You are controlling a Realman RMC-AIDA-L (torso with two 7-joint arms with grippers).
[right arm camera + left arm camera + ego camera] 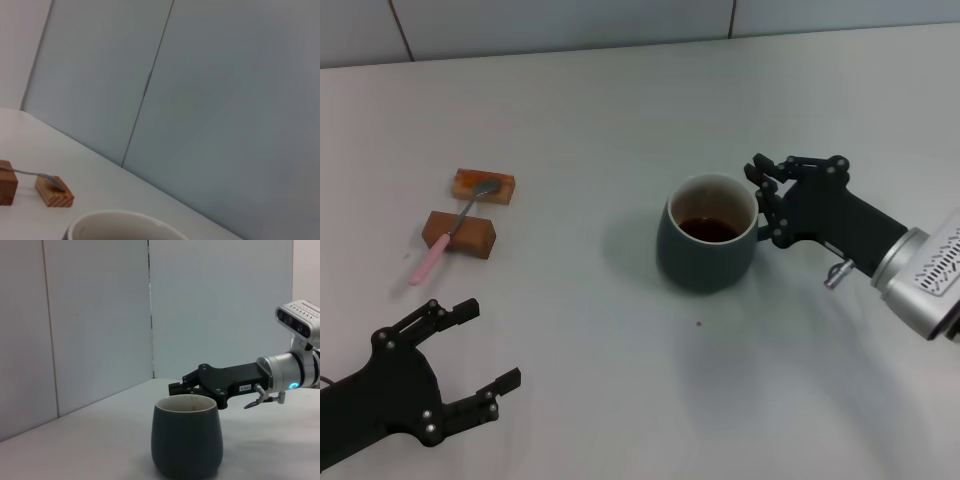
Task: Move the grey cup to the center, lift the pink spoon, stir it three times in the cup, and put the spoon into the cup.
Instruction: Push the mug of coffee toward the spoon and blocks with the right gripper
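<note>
The grey cup (707,234) stands upright near the middle of the white table (620,120), with a dark pool at the bottom of its pale inside. The right claw (761,200) sits at the cup's right side, its black fingers (767,172) close to the rim where the handle would be. From the head view the fingers look drawn close together, but whether they pinch the handle or merely rest beside it cannot be told. The left wrist view shows this same claw behind the cup's rim, with a small white label (245,387) on its black body; the writing on it is too small to read. A blue light glows on the silver wrist behind it.

The left claw (483,355) is low and near the table's front edge, well apart from the cup, its two fingers spread wide and holding nothing.

Just beyond the left claw lies the pink spoon (453,228), its stem bridging two brown wooden blocks: the bowl rests on the far block (483,185), the stem crosses the near block (459,233), and the pink handle sticks out above the table. A tiny dark speck (698,323) lies on the table in front of the cup.
</note>
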